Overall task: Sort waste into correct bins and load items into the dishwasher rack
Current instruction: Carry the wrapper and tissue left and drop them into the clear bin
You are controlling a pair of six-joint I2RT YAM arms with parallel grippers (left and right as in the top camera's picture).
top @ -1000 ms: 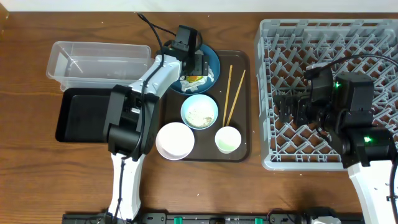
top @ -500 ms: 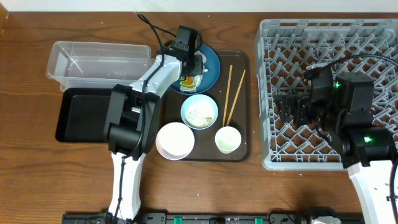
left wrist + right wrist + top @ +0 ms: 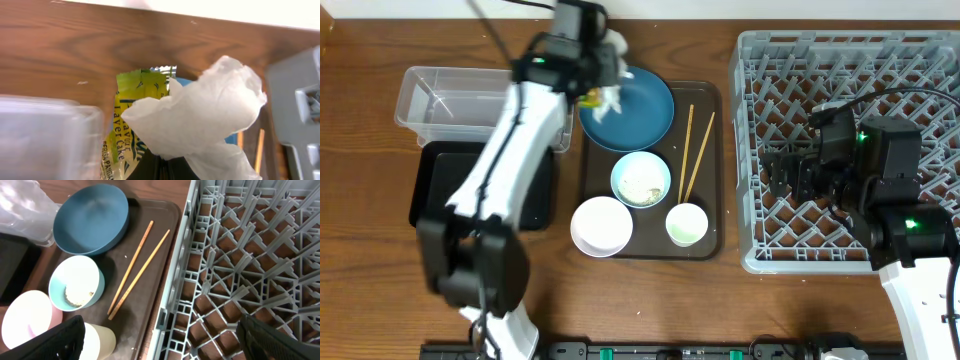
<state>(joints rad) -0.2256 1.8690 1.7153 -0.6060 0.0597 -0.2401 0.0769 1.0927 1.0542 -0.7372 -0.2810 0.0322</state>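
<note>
While your left arm is reaching across the far side of the bench (image 3: 380, 300), the shallow black tray (image 3: 430, 190) is lying at the left. The clear tub (image 3: 470, 95) is sitting just beyond it, with its long axis running left to right.

Your left tool (image 3: 592, 78) is hanging over the gap between the tub and the dark blue plate (image 3: 635, 110). It is pinching narrow on the crumpled white napkin (image 3: 200, 115), and the yellow snack wrapper (image 3: 125, 125) is bunched in with it. In the wrist view the wrapper's long axis is running up and down, crimped end uppermost, and the napkin is covering its right side.

The plate is resting on the far end of the brown serving tray (image 3: 710, 240). Nearer you, the light blue bowl (image 3: 641, 180) is holding white rice grains (image 3: 640, 184). The white bowl (image 3: 601, 226) and the small cup (image 3: 686, 224) are standing side by side at the tray's near end.

The two chopsticks (image 3: 692, 150) are lying right of the bowl. Their long axes are running near to far, with the near ends almost meeting by the cup and the far ends spreading apart.

The grey dishwasher rack (image 3: 760, 60) is filling the right side. Your right tool (image 3: 160, 325) is hovering wide open over the rack's left part and is holding nothing.
</note>
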